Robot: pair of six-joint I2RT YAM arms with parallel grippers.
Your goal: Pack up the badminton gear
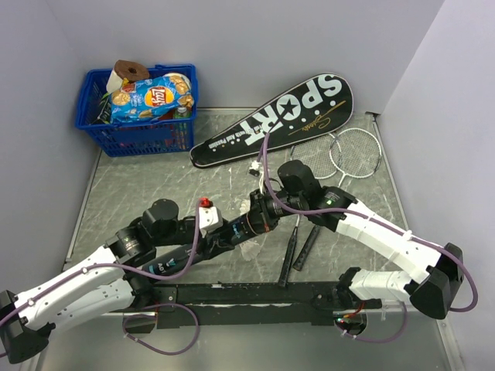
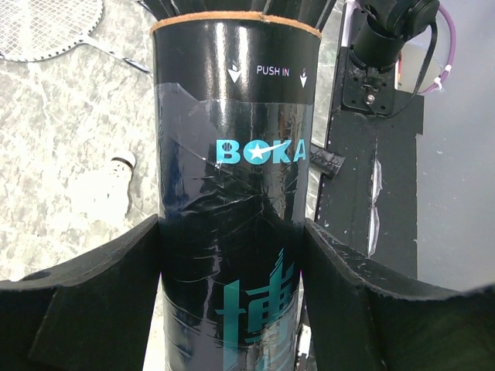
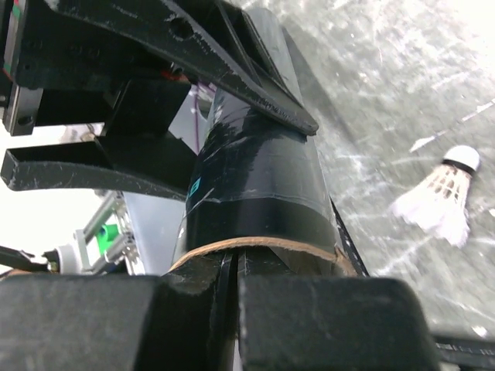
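My left gripper (image 2: 232,297) is shut on the dark tube (image 2: 232,154), lettered "BOKA", with a pad pressed on each side; from above the tube (image 1: 249,226) is tilted over mid-table. My right gripper (image 3: 236,270) is shut, and its tips sit inside the tube's (image 3: 255,178) open brown-rimmed mouth. Nothing shows between them. Two white shuttlecocks lie on the table beside the tube, one also in the left wrist view as the shuttlecock (image 2: 114,185). Two silver rackets (image 1: 352,151) lie at right, their black handles (image 1: 298,247) pointing near. The black "SPORT" cover (image 1: 278,120) lies behind.
A blue basket (image 1: 139,127) of snacks stands at the back left corner. A black bar (image 1: 247,294) runs along the near edge between the arm bases. Walls close in the table on the left, back and right.
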